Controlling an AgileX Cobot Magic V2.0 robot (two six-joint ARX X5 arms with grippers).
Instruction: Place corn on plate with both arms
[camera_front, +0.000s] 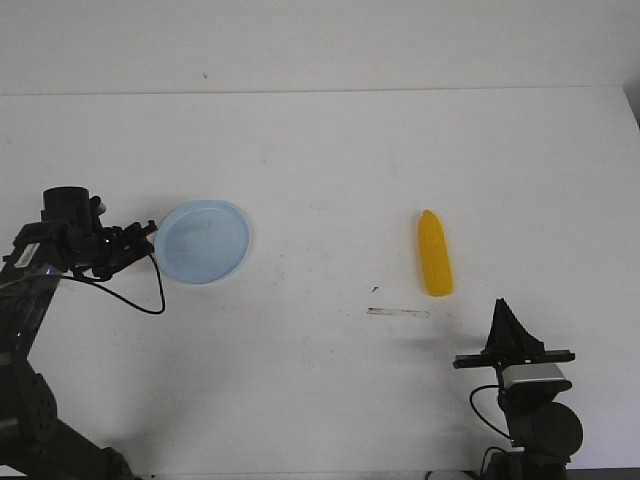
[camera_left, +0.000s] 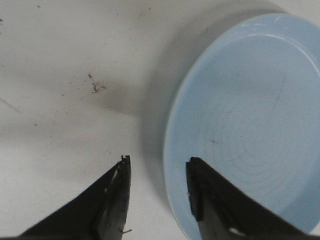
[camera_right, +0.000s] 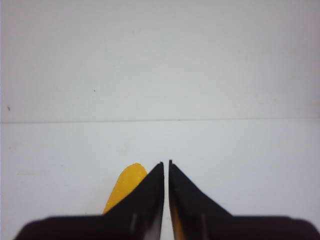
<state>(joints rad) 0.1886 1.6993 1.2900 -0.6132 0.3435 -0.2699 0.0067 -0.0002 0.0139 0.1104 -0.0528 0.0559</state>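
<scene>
Closest to the robot, the right gripper (camera_front: 503, 308) is raised well above the near right of the white table (camera_front: 330, 150), its two black fingers (camera_right: 150, 192) pressed almost together with only a thin slit between them, and nothing in their grasp. Just past those fingertips lies the corn (camera_front: 434, 253), bright yellow, flat on the tabletop, its narrower end pointing away from the robot; the right wrist view catches a slice of it (camera_right: 125, 192) peeking out from behind the fingers. Near the corn's closer end there's a thin pale mark (camera_front: 398, 313) on the table surface.

Over on the left side, the left gripper (camera_front: 148, 230) reaches in level with the pale blue plate (camera_front: 203, 241). Its jaws stand apart, and the left wrist view shows one finger (camera_left: 212, 197) over the plate's rim (camera_left: 172, 150) and the other over bare table, the rim lying in the gap. Whether the finger touches the rim can't be told. The plate sits well apart from the corn.
</scene>
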